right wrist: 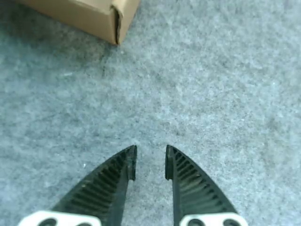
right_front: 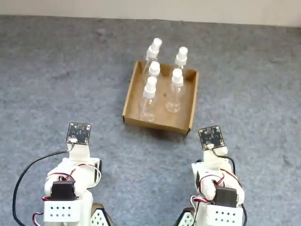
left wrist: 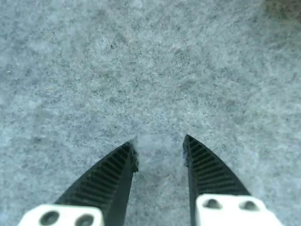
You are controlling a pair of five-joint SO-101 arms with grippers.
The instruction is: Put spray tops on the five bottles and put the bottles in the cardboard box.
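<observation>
Cardboard box (right wrist: 70, 13): one corner in the right wrist view, the rest cut off by the frame edge. Back bottles (right_front: 181, 55): lower bodies partly hidden behind the front ones. Arms (right_front: 70, 188): bases cut off in the high view.

Clear bottles (right_front: 146, 107): five. White spray tops (right_front: 150, 85): five, one per bottle. Cardboard box (right_front: 157, 123): one. Arms (right_front: 70, 186): two. Pincers: two, left pincer (left wrist: 160, 147) and right pincer (right wrist: 150, 157), two ribbed black fingers (left wrist: 113, 174) each. Grey surface (right_front: 56, 70): one.
</observation>
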